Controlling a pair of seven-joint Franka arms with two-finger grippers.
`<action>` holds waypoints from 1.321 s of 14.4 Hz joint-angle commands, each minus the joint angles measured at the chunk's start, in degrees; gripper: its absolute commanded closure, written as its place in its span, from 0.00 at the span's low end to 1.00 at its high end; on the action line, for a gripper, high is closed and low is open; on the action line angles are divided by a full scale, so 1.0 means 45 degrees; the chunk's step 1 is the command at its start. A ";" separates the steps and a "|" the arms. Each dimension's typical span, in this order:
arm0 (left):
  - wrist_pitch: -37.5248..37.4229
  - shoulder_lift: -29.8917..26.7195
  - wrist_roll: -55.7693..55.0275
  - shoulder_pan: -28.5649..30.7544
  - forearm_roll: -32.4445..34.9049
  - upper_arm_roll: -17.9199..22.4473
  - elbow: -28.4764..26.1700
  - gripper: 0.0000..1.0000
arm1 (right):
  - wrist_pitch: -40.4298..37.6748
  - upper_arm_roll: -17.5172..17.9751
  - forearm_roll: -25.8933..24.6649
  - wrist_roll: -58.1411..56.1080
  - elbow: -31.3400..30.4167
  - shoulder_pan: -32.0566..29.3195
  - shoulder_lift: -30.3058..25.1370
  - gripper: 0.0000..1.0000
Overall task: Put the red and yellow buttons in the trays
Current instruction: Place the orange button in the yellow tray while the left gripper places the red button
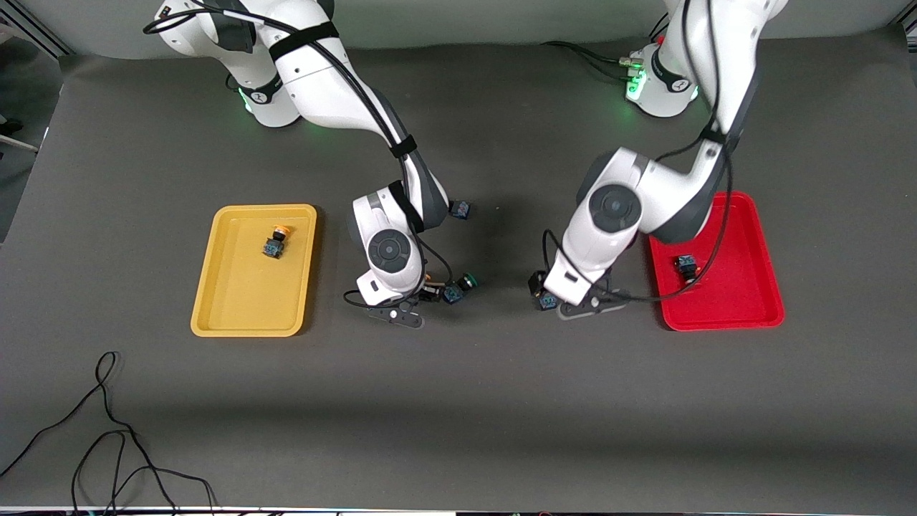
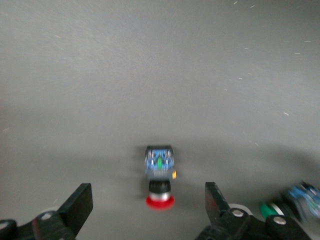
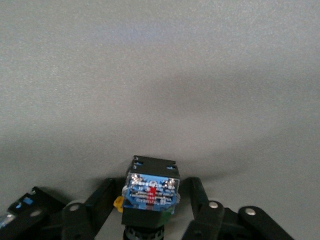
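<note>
A yellow-capped button (image 1: 276,241) lies in the yellow tray (image 1: 215,287). A dark button (image 1: 686,265) lies in the red tray (image 1: 752,287). My left gripper (image 1: 546,290) is over the mat between the trays. In the left wrist view it (image 2: 148,200) is open, with a red-capped button (image 2: 160,175) lying between its fingers and touching neither; the button also shows in the front view (image 1: 549,302). My right gripper (image 1: 432,289) is closing on a blue-bodied button (image 3: 150,192) near the yellow tray. Its cap is hidden; an orange bit shows beside it.
A green-capped switch (image 1: 462,283) lies right beside my right gripper and also shows in the left wrist view (image 2: 272,207). Another switch (image 1: 460,209) lies farther from the front camera, its cap hidden by the right arm. A loose black cable (image 1: 107,430) lies near the front edge.
</note>
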 commanded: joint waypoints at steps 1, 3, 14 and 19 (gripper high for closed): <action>0.0661 0.1222 -0.0321 -0.0176 0.0211 0.0167 0.0575 0.00 | -0.0042 -0.0046 0.0318 -0.0609 -0.0177 -0.0061 -0.0173 0.62; 0.1013 0.1770 -0.0418 -0.0429 0.0191 0.0225 0.0575 0.00 | -0.0082 -0.0066 0.0318 -0.0669 -0.0254 -0.0081 -0.0290 0.73; 0.0957 0.2222 -0.0849 -0.0606 0.0211 0.0304 0.1043 0.85 | -0.4453 -0.2131 0.0142 -0.4413 -0.0683 -0.1839 -0.3881 0.80; -0.2354 0.0801 -0.0752 -0.0157 0.0172 0.0265 0.2213 0.85 | -0.5433 -0.4884 0.0142 -0.8353 -0.2379 -0.1761 -0.5485 0.80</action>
